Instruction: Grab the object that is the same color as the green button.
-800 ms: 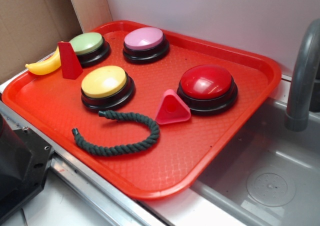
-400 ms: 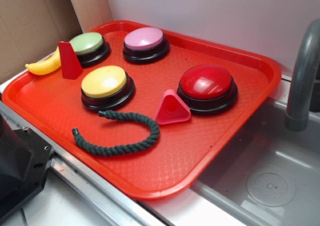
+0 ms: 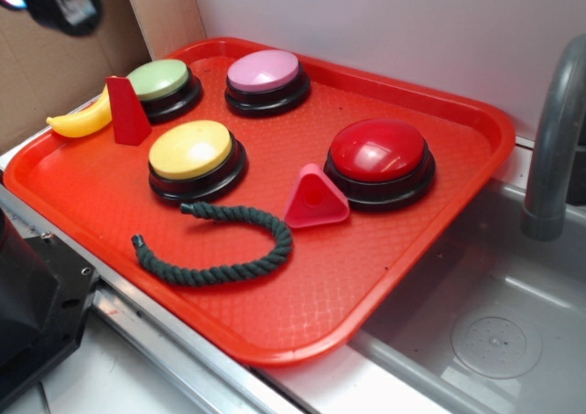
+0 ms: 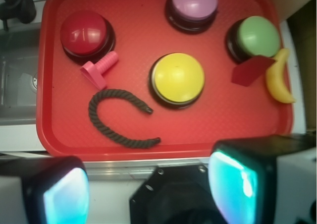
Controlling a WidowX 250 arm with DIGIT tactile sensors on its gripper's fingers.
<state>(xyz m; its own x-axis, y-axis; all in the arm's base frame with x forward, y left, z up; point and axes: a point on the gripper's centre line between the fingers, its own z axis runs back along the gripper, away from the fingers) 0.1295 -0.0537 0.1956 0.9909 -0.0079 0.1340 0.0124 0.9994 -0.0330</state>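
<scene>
- The gripper [image 4: 148, 184] hangs high over the tray's [image 4: 64, 140] near edge, its 2 fingers [image 4: 54, 189] spread wide apart with nothing between them.
- The rope [image 4: 116, 117] lies flat on the tray in an open curl, near the front rim, between the yellow button [image 4: 177, 79] and the pink peg [image 4: 99, 68], touching neither.
- I'd come straight down on the curl's middle, jaws set across the strand.
- The green button [image 4: 256, 36] sits in a far corner, well apart.
</scene>
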